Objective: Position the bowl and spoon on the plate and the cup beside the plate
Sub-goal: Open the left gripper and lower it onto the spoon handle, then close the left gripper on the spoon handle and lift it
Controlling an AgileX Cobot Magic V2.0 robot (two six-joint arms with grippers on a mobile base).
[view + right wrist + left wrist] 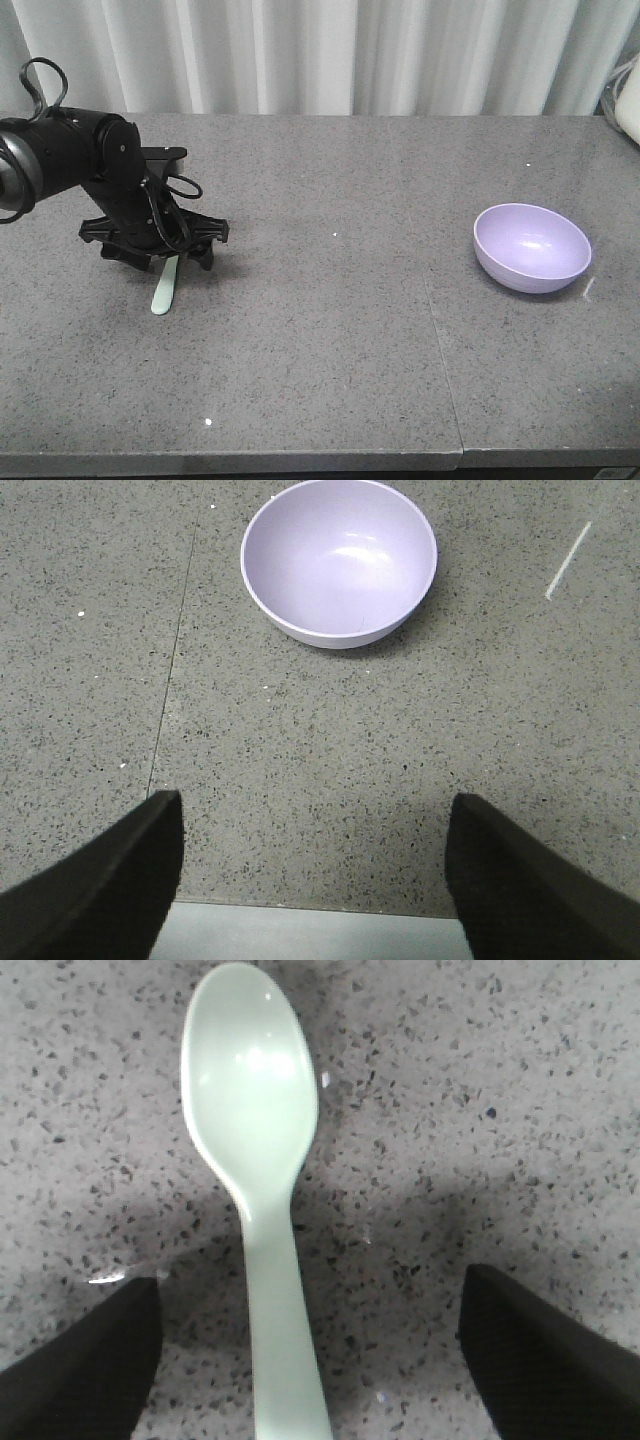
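Observation:
The mint-green spoon [165,290] lies flat on the grey stone table at the left, its handle under my left gripper [160,255]. In the left wrist view the spoon [252,1090] points away with its bowl end up, and my left gripper [310,1278] is open and low, with one finger on each side of the handle and not touching it. The lavender bowl [530,247] stands upright and empty at the right. It shows again as the bowl [338,560] ahead of my open, empty right gripper [315,797]. The plate and the cup are out of view.
A seam [440,330] runs across the tabletop between the spoon and the bowl. A white curtain hangs behind the table. A white object [625,100] shows at the far right edge. The table's front edge [310,910] lies under my right gripper.

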